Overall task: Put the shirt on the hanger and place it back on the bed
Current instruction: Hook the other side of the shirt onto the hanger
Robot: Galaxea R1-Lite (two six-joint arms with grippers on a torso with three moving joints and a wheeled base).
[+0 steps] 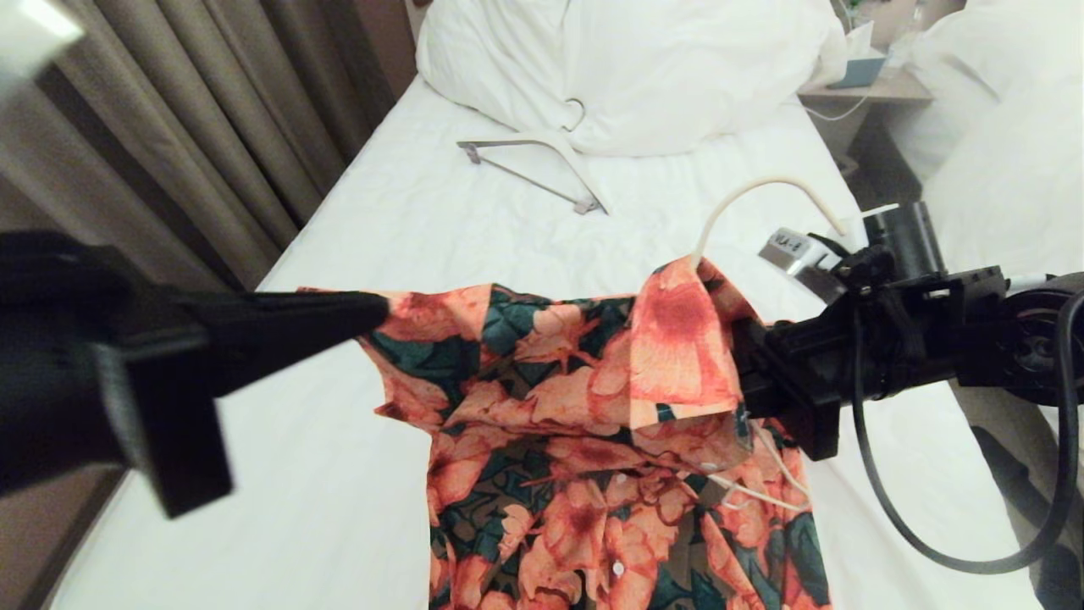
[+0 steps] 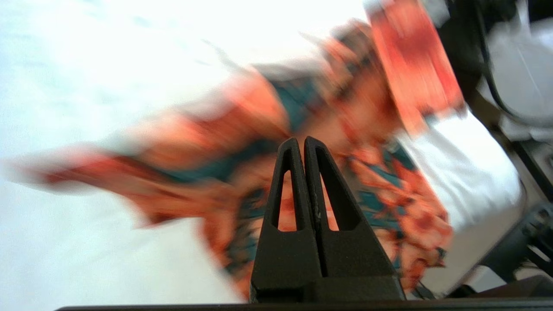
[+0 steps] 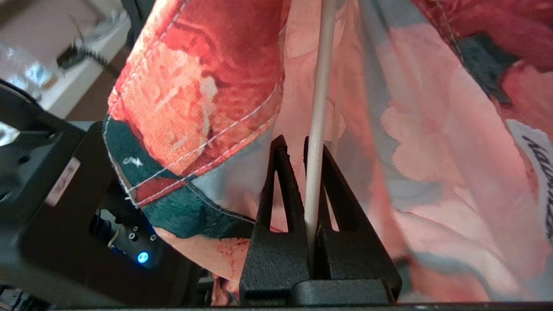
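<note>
1. We see the short-sleeved floral shirt point(image 1: 584, 440) as thin woven cloth, matt, with pale stitching along its hems and a paler, washed-out reverse side.
2. We see the thin cream-white hanger point(image 1: 762, 191) as a smooth, slim rod, faintly glossy, like plastic or coated wire.
3. We see the long bed's plain white sheet point(image 1: 339, 474) as soft matt cotton-like cloth, lightly creased.
4. We see the thicker white hanger point(image 1: 542, 165) as smooth, with a dull grey metal-looking bar.
5. We see the black left gripper point(image 2: 304, 144) and right gripper point(image 3: 298, 147) as rough, grainy matt plastic.
6. We see the beige curtains point(image 1: 220, 127) as heavy cloth, softly sheened.
</note>
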